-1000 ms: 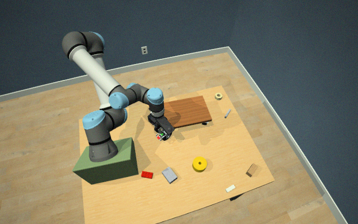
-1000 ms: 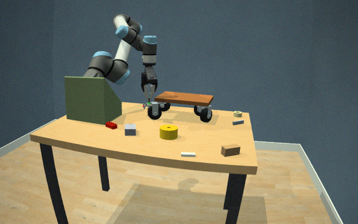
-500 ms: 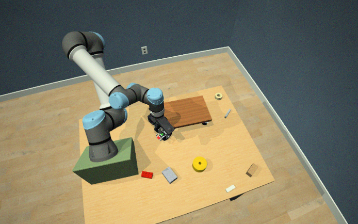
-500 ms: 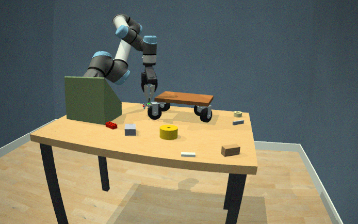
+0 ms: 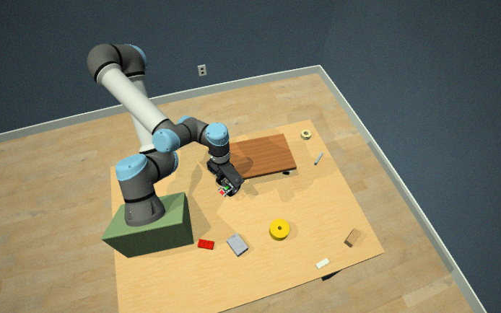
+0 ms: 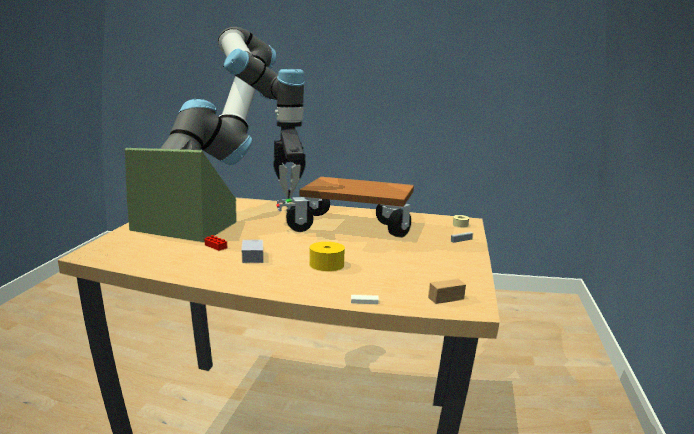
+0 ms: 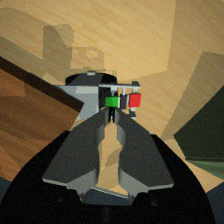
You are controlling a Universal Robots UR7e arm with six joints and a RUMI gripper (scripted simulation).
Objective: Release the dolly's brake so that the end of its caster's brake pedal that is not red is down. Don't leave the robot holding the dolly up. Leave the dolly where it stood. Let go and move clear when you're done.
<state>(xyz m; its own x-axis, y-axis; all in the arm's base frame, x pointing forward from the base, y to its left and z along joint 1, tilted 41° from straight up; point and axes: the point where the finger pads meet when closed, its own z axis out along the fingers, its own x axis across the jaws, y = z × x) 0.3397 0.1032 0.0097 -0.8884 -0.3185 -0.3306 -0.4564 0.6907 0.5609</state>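
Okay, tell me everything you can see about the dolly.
The dolly is a flat, reddish-brown, wood-look rectangular deck on black casters in grey brackets, standing level on the table with its wheels down. From the caster nearest the arm a small brake pedal sticks out, one end green, the other red. The shut gripper points down at the green end, its tips at or just above it; contact is unclear. Nothing rests on the deck.

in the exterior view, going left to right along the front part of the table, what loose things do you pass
Red brick → grey block → yellow disc → white bar → brown block.
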